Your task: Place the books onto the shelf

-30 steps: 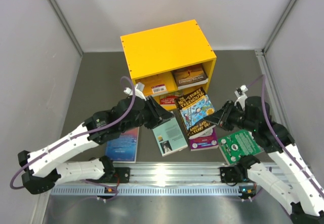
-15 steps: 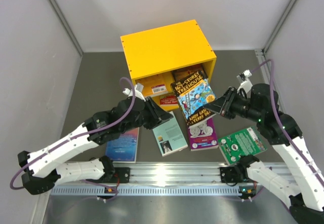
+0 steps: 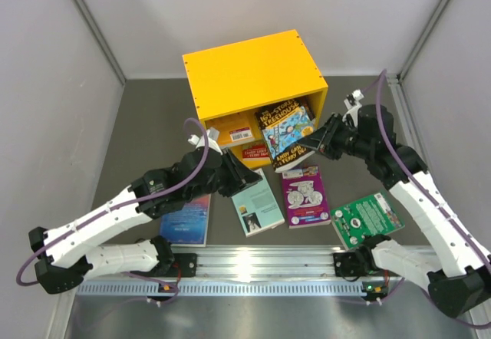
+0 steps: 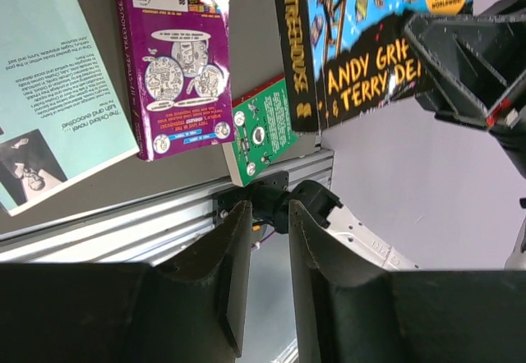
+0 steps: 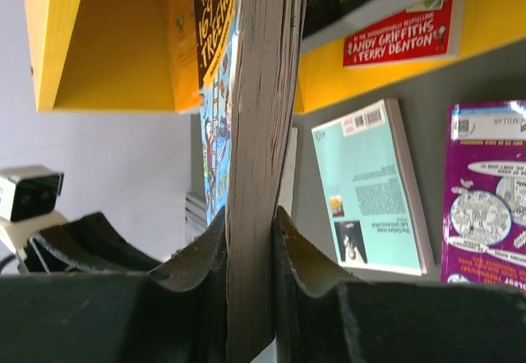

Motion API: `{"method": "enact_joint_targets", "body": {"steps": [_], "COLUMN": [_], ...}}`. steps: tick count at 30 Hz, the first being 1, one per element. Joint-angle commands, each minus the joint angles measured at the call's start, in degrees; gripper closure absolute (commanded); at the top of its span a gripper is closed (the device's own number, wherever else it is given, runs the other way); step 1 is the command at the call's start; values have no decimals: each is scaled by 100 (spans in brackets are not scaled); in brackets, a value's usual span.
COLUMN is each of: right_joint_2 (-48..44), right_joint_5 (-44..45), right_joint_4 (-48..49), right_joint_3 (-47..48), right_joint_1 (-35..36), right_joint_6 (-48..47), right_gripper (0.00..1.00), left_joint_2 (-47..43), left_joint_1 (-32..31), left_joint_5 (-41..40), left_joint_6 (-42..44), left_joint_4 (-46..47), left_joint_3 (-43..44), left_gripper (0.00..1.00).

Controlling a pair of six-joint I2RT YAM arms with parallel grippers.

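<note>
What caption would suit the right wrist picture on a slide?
Right fingers clamp a colourful book edge-on in front of the yellow shelf.

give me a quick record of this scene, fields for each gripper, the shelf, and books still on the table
right gripper: shut on treehouse book, at the shelf's right opening
left gripper: narrow gap, empty, near teal book
shelf: yellow, books already inside
on table: teal book, purple book, green book, blue book

Top cam — high, rear, looking down; 2 wrist cams close-up, low — all 3 share purple book point(image 3: 304, 195).
</note>
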Motion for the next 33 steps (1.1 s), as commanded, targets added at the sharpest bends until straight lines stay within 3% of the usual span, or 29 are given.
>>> {"method": "enact_joint_targets", "body": {"steps": [1, 8, 21, 24, 25, 28, 33], "right_joint_2": [158, 782, 1626, 1758, 1801, 1898, 1899], "right_joint_5": [-163, 91, 48, -101, -163, -251, -348], "right_joint_4": [970, 1110, 1295, 1313, 1313, 1295, 1225], "right_joint_3": [399, 381, 733, 803, 812, 891, 926], "right_joint_1": [-199, -463, -990, -1130, -1201, -1315, -1359], "right_joint_6": [88, 264, 360, 352, 343, 273, 317], "right_gripper": [100, 100, 98, 75, 55, 23, 9], "left_joint_2": [-2, 446, 3143, 3662, 3742, 3935, 4146], "left_joint_1": [0, 0, 271, 526, 579, 712, 729], "left_joint_5": [-11, 59, -406, -398, -389, -529, -626], "left_joint_6": [46, 327, 2023, 2287, 2322, 2358, 2419], "left_joint_4": [-16, -69, -851, -816, -764, -711, -596], "left_joint_3": [175, 430, 2512, 2750, 2768, 2812, 3083], "left_gripper": [71, 69, 75, 79, 81, 82, 82]}}
